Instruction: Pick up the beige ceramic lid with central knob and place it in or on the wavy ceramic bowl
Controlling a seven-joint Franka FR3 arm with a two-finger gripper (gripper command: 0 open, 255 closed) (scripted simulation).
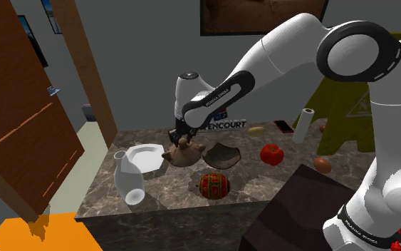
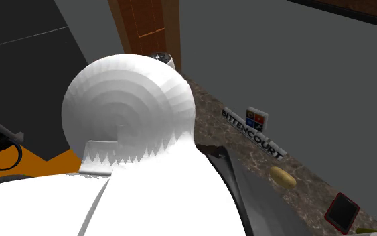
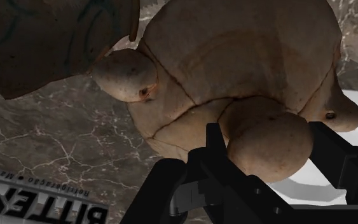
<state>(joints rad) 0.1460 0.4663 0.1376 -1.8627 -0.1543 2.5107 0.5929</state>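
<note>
One beige knobbed lid, one dark wavy-rimmed bowl, one white scalloped plate, one white vase, one paper roll — and two red round things: a patterned ball, a plain fruit.

Lid partly beyond frame edge

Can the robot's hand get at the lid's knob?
Looks like yes: the gripper is right at the lid, its fingers seem to hug the knob, and nothing is in between.

Shoulder high over counter, second seemingly behind arm, wrist close
</note>
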